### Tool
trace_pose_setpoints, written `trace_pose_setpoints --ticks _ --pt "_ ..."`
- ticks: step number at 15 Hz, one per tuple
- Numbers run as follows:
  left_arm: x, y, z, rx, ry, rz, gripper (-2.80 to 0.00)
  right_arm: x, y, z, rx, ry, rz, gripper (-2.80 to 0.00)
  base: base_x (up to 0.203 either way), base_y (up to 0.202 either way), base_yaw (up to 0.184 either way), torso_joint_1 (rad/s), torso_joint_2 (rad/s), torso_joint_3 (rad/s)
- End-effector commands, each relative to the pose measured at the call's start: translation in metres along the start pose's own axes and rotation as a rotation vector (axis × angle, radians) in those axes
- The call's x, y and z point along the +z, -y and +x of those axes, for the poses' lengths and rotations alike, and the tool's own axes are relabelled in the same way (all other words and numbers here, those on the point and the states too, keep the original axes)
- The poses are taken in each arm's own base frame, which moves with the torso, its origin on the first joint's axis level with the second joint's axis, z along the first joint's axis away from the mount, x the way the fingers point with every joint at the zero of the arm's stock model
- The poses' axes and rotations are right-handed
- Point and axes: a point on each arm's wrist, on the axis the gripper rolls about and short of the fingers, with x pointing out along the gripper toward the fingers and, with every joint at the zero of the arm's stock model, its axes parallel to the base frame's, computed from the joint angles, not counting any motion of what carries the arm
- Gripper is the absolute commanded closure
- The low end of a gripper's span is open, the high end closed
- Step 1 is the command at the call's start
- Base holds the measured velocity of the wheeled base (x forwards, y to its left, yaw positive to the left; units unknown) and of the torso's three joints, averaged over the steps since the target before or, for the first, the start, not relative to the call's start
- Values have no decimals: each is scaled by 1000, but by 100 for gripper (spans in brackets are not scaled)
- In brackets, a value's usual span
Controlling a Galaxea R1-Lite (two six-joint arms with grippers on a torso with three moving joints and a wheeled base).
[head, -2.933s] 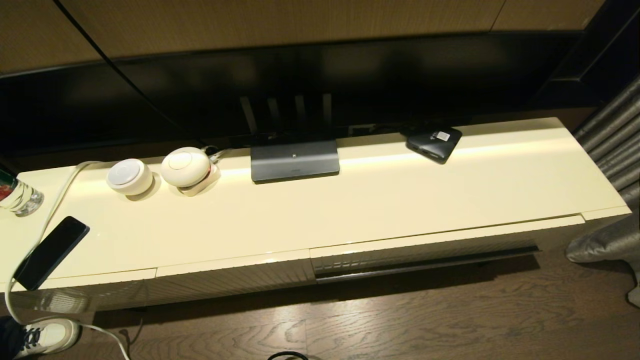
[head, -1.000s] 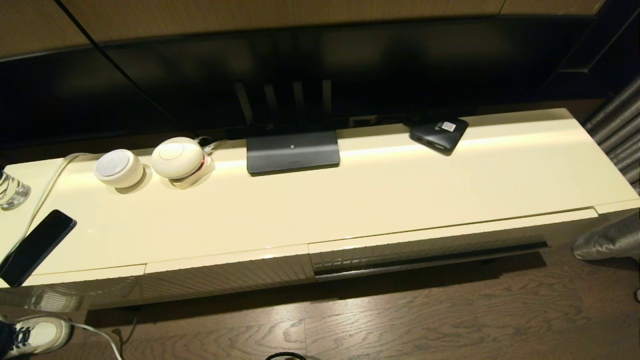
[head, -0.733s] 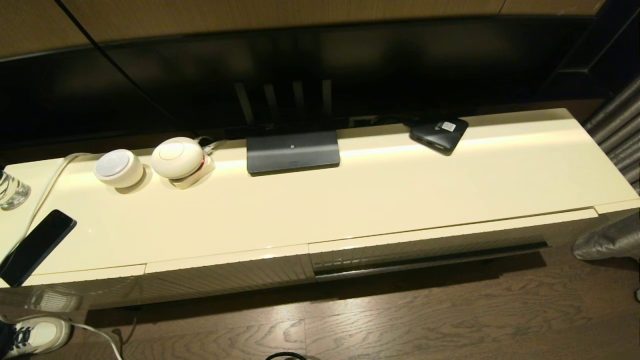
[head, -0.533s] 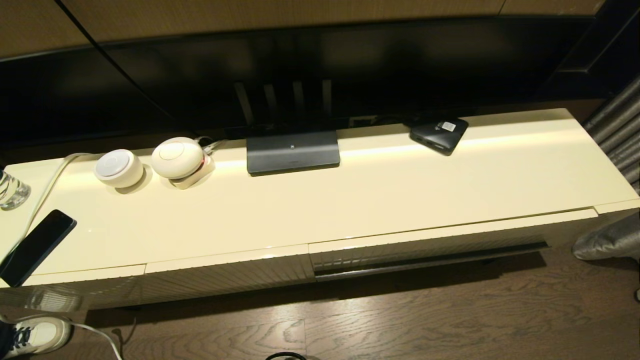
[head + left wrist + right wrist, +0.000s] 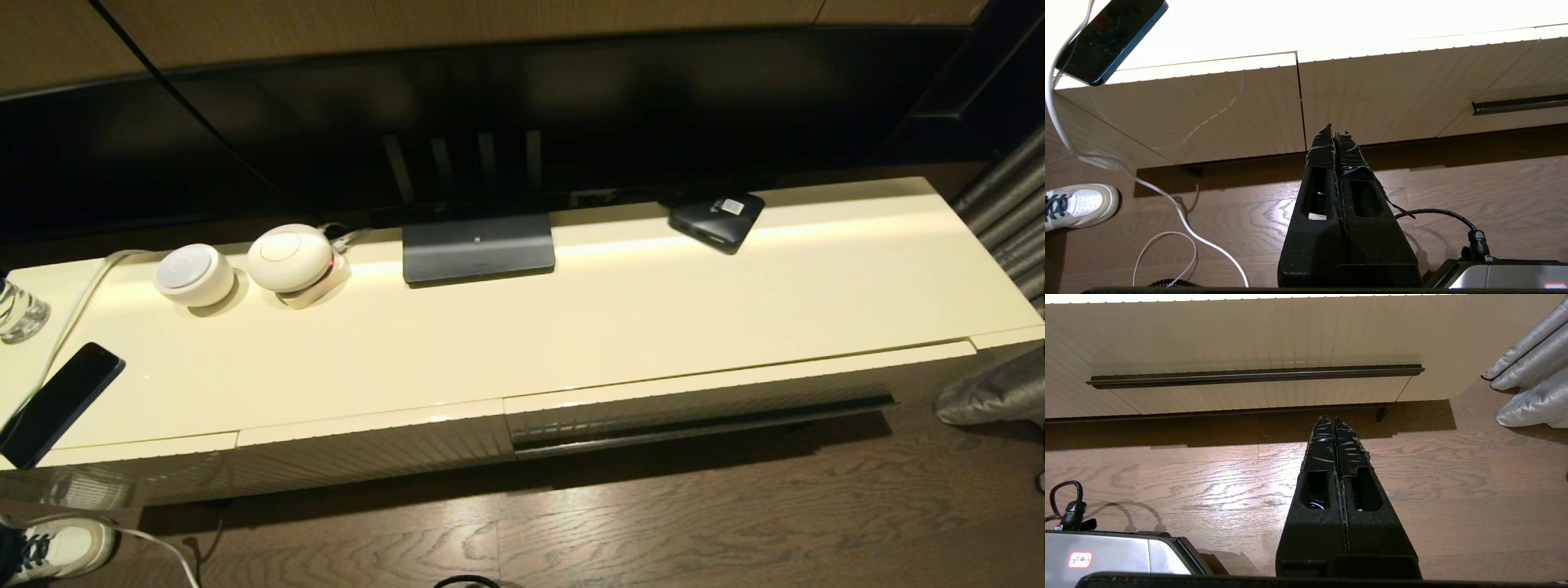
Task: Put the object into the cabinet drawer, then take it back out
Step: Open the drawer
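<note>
Shoe: a white sneaker (image 5: 57,549) sits on the floor by the far left corner – someone is standing there.
Cable: a white cord (image 5: 61,343) runs over the left end of the cabinet top (image 5: 571,327) and down to the floor.
Glass: a clear glass (image 5: 18,309) stands at the left edge of the top.
Phone: a dark phone (image 5: 57,404) lies flat near the front left edge.
Round things: two white round gadgets (image 5: 194,274) sit side by side near the back.
Router: a dark grey flat box with four antennas rests in the middle, under the big black screen.
Black box: a small flat black box (image 5: 717,217) with a white label lies at the back, to the right of the router.
Drawer: the cabinet drawer (image 5: 702,404) is under the right half of the top, pushed in, its dark strip along the bottom edge.
Umbrella: I cannot see it anywhere – not on the top, not on the floor.
My left gripper (image 5: 1335,132): the two fingers are pressed tight together with nothing between them, low over the wood floor, pointing at the ribbed front panels.
My right gripper (image 5: 1330,419): the fingers are squeezed together too, with nothing in them, low over the floor and pointing at the drawer.
Curtain: grey shiny cloth (image 5: 992,392) pools on the floor at the far right.
</note>
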Motion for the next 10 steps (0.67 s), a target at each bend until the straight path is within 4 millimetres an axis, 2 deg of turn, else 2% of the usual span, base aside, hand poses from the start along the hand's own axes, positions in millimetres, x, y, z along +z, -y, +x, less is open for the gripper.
trace_pose_setpoints --ticks 1,10 --pt "-1 0 0 1 -4 0 0 0 0 0 0 -1 0 0 0 0 0 0 0 0" --pt "-1 0 0 1 -4 0 0 0 0 0 0 -2 -2 0 0 0 0 0 0 0"
